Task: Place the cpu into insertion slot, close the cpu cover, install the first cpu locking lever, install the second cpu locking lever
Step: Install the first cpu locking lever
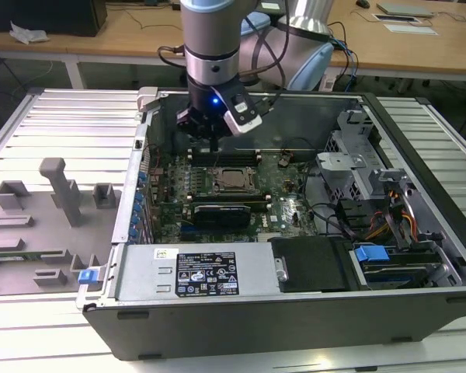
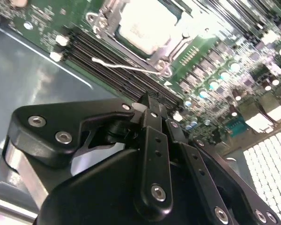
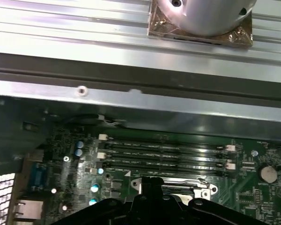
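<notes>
You've got the arm's black two-finger gripper (image 1: 216, 148) inside the open grey metal computer case (image 1: 295, 326), hanging over the green motherboard (image 1: 287, 198). In the exterior view its tip sits above the long narrow black memory slots (image 1: 217, 158), just beside the socket.

Jaws are narrow. In the second wrist view the black fingers (image 2: 153, 117) run together to a single point near the memory slots.

The small flat square cpu with the silvery-beige metal top (image 1: 233, 180) sits in the square black-framed insertion slot (image 1: 217, 180), near the middle of the board. It lies between the memory slots and the larger black rectangular card (image 1: 221, 211).

In the second wrist view the thin silver-metal cpu cover (image 2: 110, 26) lies down around the chip, whose top shows through the window. A thin silver wire locking lever (image 2: 126, 68) stands raised from the socket's corner, crossing over the memory slots in the second wrist view. It isn't hooked.

In the first wrist view the gripper body sits just beside the slots' white end clips (image 3: 102, 137).

A grey tray of moulded holders (image 1: 31, 233) lies outside the case, on the exterior view's left.
</notes>
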Robot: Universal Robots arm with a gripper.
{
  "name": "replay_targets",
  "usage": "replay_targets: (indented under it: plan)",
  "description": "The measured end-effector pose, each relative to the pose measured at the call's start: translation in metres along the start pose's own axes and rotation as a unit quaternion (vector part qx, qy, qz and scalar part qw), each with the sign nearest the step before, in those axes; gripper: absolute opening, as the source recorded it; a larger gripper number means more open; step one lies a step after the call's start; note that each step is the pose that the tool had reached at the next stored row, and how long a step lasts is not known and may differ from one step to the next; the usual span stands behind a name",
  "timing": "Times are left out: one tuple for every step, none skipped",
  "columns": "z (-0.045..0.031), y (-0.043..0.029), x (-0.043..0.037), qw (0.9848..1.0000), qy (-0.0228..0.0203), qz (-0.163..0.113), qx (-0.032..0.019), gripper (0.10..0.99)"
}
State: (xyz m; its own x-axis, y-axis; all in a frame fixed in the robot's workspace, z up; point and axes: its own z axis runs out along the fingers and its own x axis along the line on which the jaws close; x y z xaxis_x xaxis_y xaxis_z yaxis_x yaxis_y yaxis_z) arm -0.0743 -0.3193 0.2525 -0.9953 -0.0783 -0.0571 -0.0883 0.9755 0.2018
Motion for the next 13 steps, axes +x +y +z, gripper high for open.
replay_targets:
  plan:
    - [0.0004,-0.0005,-0.0050,1.0000,0.0000,0.000,0.0000,0.106]
    - [0.0007,-0.0009,-0.0094,1.0000,0.0000,0.000,0.0000,0.106]
    - [0.0009,-0.0012,-0.0130,1.0000,0.0000,0.000,0.0000,0.106]
    - [0.0010,-0.0015,-0.0153,1.0000,0.0000,0.000,0.0000,0.106]
    - [0.0011,-0.0017,-0.0178,1.0000,0.0000,0.000,0.0000,0.106]
    - [0.0011,-0.0018,-0.0187,1.0000,0.0001,0.000,0.0000,0.106]
    - [0.0011,-0.0018,-0.0188,1.0000,0.0001,0.000,0.0000,0.106]
    - [0.0012,-0.0018,-0.0189,1.0000,0.0000,0.000,0.0000,0.106]
    - [0.0012,-0.0018,-0.0189,1.0000,-0.0001,0.000,0.0000,0.106]
    - [0.0013,-0.0017,-0.0186,1.0000,-0.0016,0.000,0.0001,0.106]
    - [0.0019,-0.0019,-0.0183,1.0000,-0.0058,-0.001,0.0004,0.106]
    - [0.0022,-0.0020,-0.0181,1.0000,-0.0095,-0.002,0.0008,0.106]
    - [0.0025,-0.0020,-0.0178,0.9999,-0.0148,-0.003,0.0013,0.106]
